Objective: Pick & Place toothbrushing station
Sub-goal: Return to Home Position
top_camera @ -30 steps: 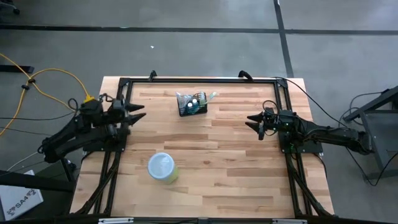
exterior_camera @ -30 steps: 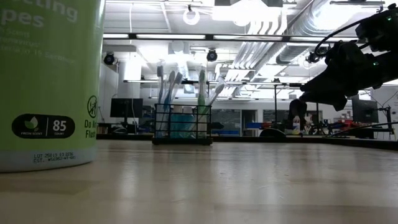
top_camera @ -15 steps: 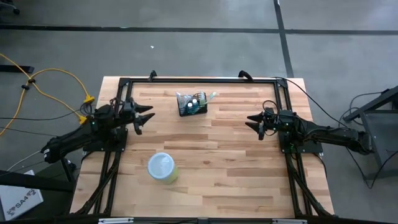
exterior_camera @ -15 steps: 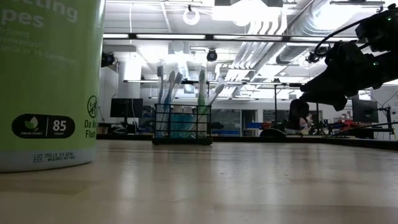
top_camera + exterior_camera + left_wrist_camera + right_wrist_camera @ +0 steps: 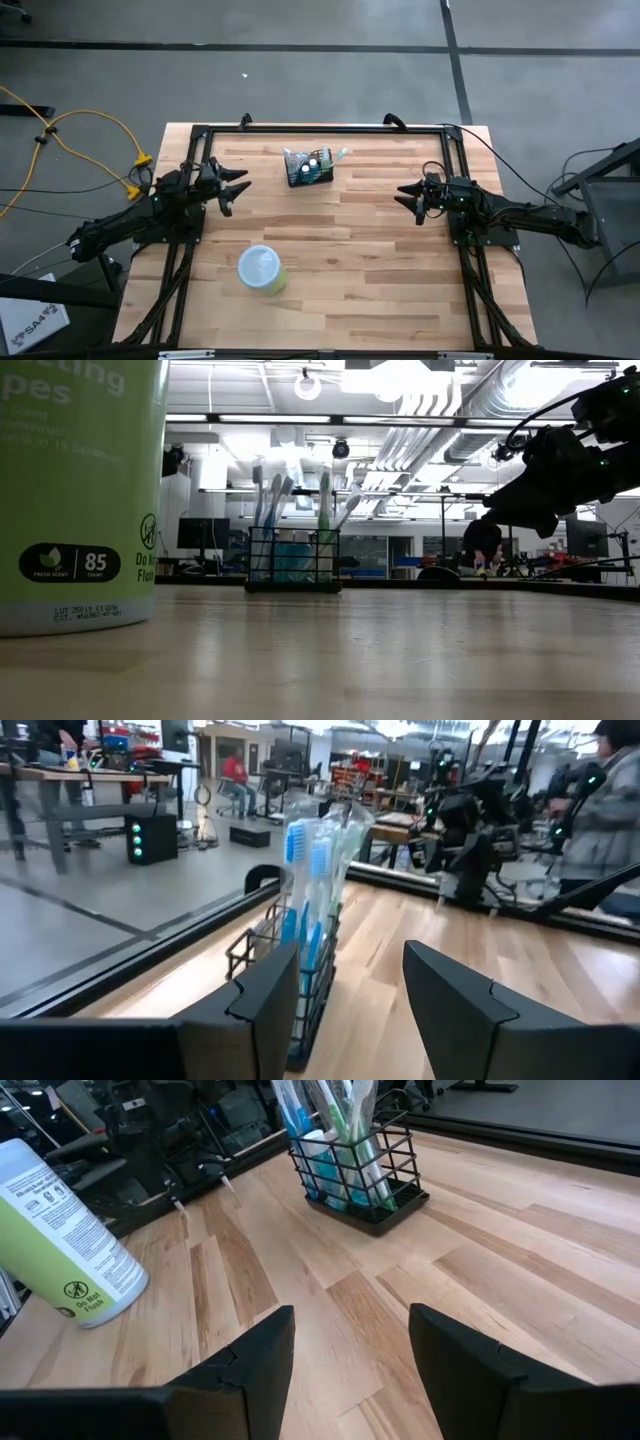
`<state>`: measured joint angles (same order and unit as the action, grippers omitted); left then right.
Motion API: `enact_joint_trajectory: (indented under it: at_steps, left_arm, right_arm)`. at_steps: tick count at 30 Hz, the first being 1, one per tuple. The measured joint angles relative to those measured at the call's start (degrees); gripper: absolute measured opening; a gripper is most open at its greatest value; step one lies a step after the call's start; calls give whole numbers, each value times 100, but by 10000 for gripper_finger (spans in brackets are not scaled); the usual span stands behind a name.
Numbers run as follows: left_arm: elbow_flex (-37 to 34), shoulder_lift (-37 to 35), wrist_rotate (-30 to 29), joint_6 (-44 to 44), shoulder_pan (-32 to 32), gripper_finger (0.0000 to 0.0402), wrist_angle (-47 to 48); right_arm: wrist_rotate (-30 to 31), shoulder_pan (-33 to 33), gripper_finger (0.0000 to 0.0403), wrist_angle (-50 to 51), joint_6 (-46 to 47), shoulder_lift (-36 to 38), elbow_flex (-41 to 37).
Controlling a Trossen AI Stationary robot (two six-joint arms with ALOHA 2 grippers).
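Several toothbrushes (image 5: 272, 500) stand upright, heads up, in the toothbrushing station (image 5: 308, 171), a black wire-mesh box near the far edge of the desk (image 5: 380, 280), about midway across. The blue ones are at one end and the green and pale ones at the other. Something blue sits low among them, too hidden behind the mesh to name.

The holder is probably light and stiff, and its thin wire gives the fingers little flat surface to grip. With tall brushes rising well above the rim, it looks top-heavy and likely to tip if nudged high up. The safest hold is probably across the short width, closing on the two long walls just under the rim and clear of the handles.

The left tool (image 5: 235, 190) hovers at the left side of the desk with its fingers partly open, holding nothing. The right tool (image 5: 408, 200) hovers at the right side, likewise partly open and empty. Both are well apart from the holder. A yellow-green wipes canister (image 5: 262, 270) stands lidded near the front left.
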<state>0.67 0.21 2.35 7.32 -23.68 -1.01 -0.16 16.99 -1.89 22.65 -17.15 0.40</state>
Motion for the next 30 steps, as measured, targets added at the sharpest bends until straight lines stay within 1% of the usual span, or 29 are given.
enact_joint_trajectory:
  at_steps: [6, 30]
  left_arm:
    - [-11, 2, -220, -38, 0, 175, 55]
    - [-22, 2, -225, -133, 0, 175, -51]
  right_arm:
    - [0, 0, 190, 2, 0, 0, 0]
    - [0, 0, 190, 2, 0, 0, 0]
